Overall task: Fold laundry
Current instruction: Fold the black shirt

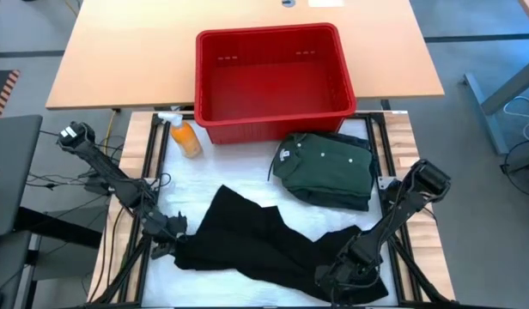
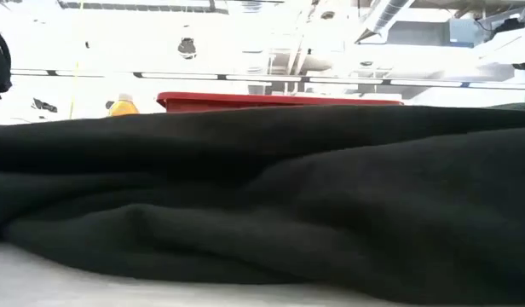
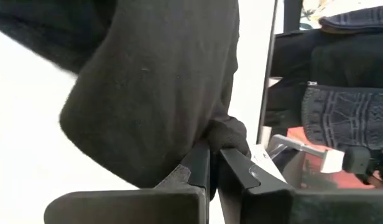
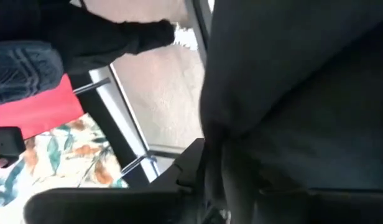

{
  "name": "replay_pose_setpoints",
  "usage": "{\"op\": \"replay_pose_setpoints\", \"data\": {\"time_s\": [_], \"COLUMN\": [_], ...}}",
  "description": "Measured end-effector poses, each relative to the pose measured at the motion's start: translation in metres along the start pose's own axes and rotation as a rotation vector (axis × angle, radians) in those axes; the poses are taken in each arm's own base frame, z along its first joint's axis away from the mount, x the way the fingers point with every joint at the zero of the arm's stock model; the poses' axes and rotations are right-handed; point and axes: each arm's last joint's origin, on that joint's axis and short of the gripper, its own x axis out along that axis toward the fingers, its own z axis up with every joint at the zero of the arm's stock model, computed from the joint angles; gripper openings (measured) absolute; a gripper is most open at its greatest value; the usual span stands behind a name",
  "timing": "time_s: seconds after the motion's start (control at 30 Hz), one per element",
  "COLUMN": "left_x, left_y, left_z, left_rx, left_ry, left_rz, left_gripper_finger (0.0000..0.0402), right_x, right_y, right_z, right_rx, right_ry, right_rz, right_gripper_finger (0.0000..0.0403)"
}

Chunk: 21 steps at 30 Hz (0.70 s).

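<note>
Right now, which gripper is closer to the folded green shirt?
The right gripper. It sits at the black garment's near right end, just in front of the green shirt. The left gripper pinches the garment's opposite end, farther across the table.

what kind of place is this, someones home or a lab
Most likely a lab or workshop set up for robot trials, not a home: two arms are mounted on a frame around a white work mat, a plain wooden table stands behind, and ceiling pipes show overhead.
</note>
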Motion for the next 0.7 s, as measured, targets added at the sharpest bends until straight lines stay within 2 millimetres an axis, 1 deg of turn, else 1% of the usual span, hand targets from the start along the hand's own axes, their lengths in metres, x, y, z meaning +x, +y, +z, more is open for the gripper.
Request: {"op": "replay_pose_setpoints", "data": {"time_s": [0.07, 0.23, 0.3, 0.4, 0.47, 0.57, 0.63, 0.7], "left_x": [0.001, 0.002, 0.002, 0.002, 0.002, 0.002, 0.002, 0.002], "left_y": [0.001, 0.001, 0.002, 0.006, 0.006, 0.006, 0.006, 0.007], "left_z": [-0.001, -0.003, -0.005, -0.008, -0.009, -0.008, -0.008, -0.008], "left_rx": [0.006, 0.018, 0.022, 0.016, 0.019, 0.024, 0.024, 0.013], "left_ry": [0.006, 0.008, 0.015, 0.020, 0.010, -0.027, -0.046, -0.053], "left_rz": [0.010, 0.022, 0.046, 0.091, 0.107, 0.120, 0.126, 0.128], "left_gripper_finger": [0.0000, 0.0000, 0.0000, 0.0000, 0.0000, 0.0000, 0.0000, 0.0000], "right_x": [-0.007, -0.035, -0.045, -0.053, -0.052, -0.042, -0.035, -0.029], "right_y": [0.002, 0.013, 0.017, 0.015, 0.008, -0.004, -0.011, -0.013], "right_z": [-0.003, -0.018, -0.028, -0.048, -0.061, -0.073, -0.073, -0.069], "right_rx": [0.002, 0.011, -0.002, 0.019, 0.032, 0.026, 0.025, 0.021], "right_ry": [0.011, -0.014, -0.052, -0.098, -0.102, -0.073, -0.080, -0.123], "right_rz": [0.012, 0.052, 0.040, -0.049, -0.147, -0.253, -0.295, -0.310], "right_gripper_finger": [0.0092, 0.0130, 0.0143, 0.0158, 0.0167, 0.0179, 0.0185, 0.0189]}}
